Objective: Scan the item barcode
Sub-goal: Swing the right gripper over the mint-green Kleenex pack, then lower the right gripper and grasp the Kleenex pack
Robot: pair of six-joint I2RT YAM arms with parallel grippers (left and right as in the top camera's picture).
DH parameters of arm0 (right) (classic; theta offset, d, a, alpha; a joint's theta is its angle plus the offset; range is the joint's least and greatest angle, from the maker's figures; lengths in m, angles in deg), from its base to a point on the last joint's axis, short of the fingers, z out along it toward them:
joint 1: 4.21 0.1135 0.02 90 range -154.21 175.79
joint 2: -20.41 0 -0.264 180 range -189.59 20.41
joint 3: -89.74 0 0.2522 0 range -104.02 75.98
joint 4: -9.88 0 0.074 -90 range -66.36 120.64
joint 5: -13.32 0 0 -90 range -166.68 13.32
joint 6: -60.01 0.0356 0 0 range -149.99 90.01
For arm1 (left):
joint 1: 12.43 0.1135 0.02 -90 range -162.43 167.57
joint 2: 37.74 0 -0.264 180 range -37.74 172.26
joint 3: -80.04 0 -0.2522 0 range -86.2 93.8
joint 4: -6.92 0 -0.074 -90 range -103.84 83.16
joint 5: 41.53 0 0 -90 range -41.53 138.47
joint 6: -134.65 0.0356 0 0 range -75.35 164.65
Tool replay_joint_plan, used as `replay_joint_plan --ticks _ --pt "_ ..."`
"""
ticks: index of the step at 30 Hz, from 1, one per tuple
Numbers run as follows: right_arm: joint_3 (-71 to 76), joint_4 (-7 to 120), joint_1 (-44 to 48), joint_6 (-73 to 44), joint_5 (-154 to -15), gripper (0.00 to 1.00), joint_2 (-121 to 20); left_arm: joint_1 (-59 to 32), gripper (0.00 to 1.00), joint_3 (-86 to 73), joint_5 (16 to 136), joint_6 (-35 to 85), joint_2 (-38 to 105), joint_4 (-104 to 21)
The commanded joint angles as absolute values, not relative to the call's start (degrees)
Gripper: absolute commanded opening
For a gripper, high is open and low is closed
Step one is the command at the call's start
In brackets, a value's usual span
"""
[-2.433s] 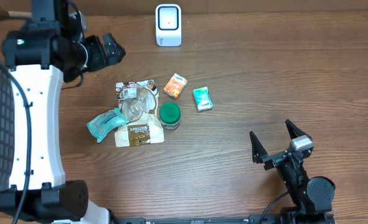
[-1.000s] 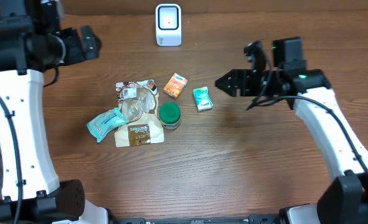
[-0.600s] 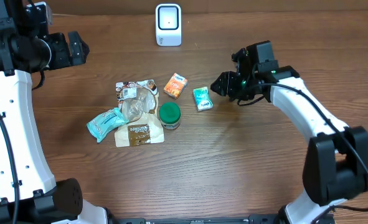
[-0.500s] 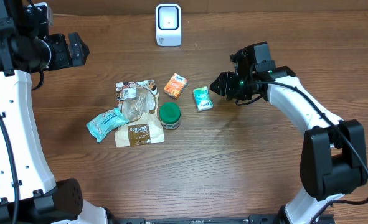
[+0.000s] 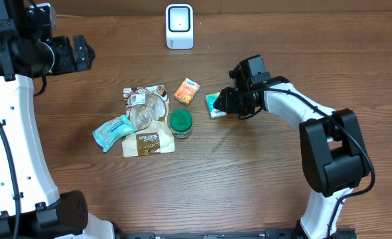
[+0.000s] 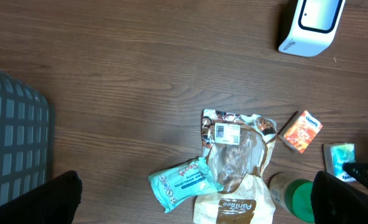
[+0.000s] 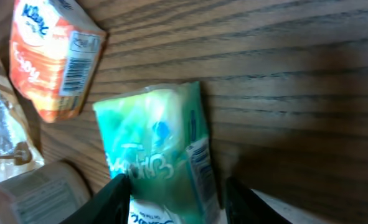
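Beside the orange pack [image 5: 187, 91], the green packet [image 7: 159, 143] lay between the fingers of my right gripper [image 7: 174, 194]; whether they had clamped it I could not tell. I judged pickup the step in hand. Next came lifting it and turning its barcode toward the scanner [image 5: 179, 26]. The green-lidded jar [image 5: 180, 123] crowded close. My left gripper [image 5: 81, 54] hung wide open, well apart.

a shop checkout mock-up: barcode scanner [image 5: 179, 26], grocery packets [image 5: 148, 141], grey basket [image 6: 12, 149].
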State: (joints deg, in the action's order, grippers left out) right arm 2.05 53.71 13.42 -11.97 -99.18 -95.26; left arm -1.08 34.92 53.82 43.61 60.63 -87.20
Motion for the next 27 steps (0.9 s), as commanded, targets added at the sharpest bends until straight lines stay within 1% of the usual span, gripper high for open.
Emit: replay_joint_plan --ticks 1,3,4,7,8,9,12,15,17,18,20,23,26,27 --pt "1.43 54.01 13.24 -12.25 -96.63 0.44 -95.29 -1.21 1.00 35.77 54.25 44.90 60.41 -87.18" --pt "0.95 56.46 13.24 -12.49 -91.62 0.42 -95.24 -1.21 1.00 35.80 54.25 44.90 60.41 -87.18" --pt "-0.07 59.28 13.24 -12.64 -86.31 0.42 -95.22 -1.21 1.00 35.77 54.25 44.90 60.41 -87.20" --pt "-4.45 66.38 13.20 -13.78 -76.15 0.47 -95.22 -1.21 1.00 35.77 54.25 44.90 60.41 -87.18" --pt "-5.36 67.50 13.20 -13.85 -74.92 0.47 -95.22 -1.21 1.00 35.77 54.25 44.90 60.41 -87.18" --pt "-9.21 71.41 13.20 -15.14 -72.85 0.51 -95.22 -1.21 1.00 35.80 54.25 44.90 60.41 -87.18" --pt "-16.18 76.35 13.75 -18.11 -74.07 0.56 -95.22 -1.21 1.00 35.77 54.25 44.90 60.41 -87.18" --pt "-18.94 75.35 14.01 -17.80 -73.94 0.56 -95.22 -1.21 1.00 35.77 54.25 44.90 60.41 -87.20" --pt "-18.43 72.99 13.72 -14.04 -69.66 0.44 -95.85 -1.21 1.00 35.77 54.25 44.90 60.41 -87.18" --pt "-18.15 72.40 13.68 -12.58 -67.32 0.35 -96.64 -1.21 1.00 35.77 54.25 44.90 60.41 -87.18" --pt "-18.15 72.35 13.68 -11.94 -66.16 0.27 -98.41 -1.21 1.00 35.80 54.25 44.90 60.41 -87.18" --pt "-18.15 73.05 13.79 -11.86 -66.16 0.19 -100.86 -1.21 1.00 35.80 54.25 44.90 60.41 -87.18" --pt "-18.15 73.20 13.79 -11.79 -67.12 0.19 -102.19 -1.21 1.00 35.77 54.23 44.90 60.41 -87.18" --pt "-18.15 73.01 13.79 -13.87 -70.11 0.19 -102.80 -1.21 1.00 35.77 54.25 44.90 60.41 -87.18"
